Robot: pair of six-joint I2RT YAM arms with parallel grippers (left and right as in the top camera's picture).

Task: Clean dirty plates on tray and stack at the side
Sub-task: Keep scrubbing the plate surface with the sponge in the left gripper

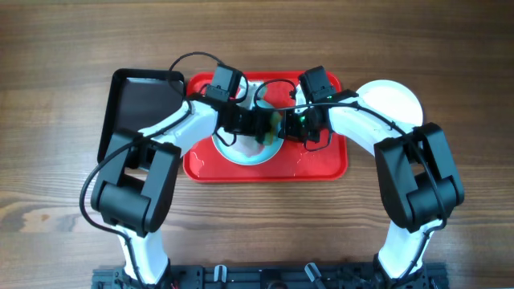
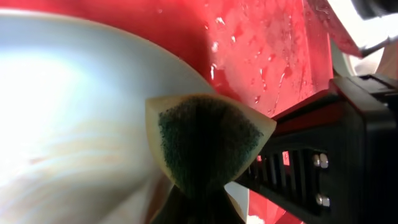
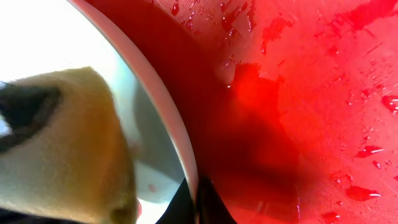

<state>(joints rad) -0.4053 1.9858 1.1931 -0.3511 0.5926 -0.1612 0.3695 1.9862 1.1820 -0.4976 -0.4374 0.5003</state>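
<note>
The wooden table (image 1: 48, 120) carries everything, and both arms reach from the near edge to meet over its middle. There the large red tray (image 1: 321, 160) lies, its floor wet with beads and smears of water, which suggests it serves as the washing spot and catches the runoff. A smaller black tray (image 1: 136, 96) sits touching its far-left corner. A white plate (image 1: 397, 100) lies off the red tray at the far right, apparently the stacking side. The pale mint plate (image 1: 241, 154) being worked on rests on the red tray, left of its centre, beneath the two wrists. A pale round shape at the tray's far edge between the wrists is too hidden to name. The right gripper (image 3: 196, 200) has its jaws pinched narrow on this plate's right rim, likely to keep it from sliding or turning under the scrubbing. The left gripper (image 2: 198, 202) is clamped on a yellow sponge (image 2: 205, 140), folding it so the dark green scouring face stands exposed just above the plate's surface near that rim. The plate shows a broad pinkish smear and small red spots, so the wiping seems unfinished. No dark red streak is plain in these views.
</note>
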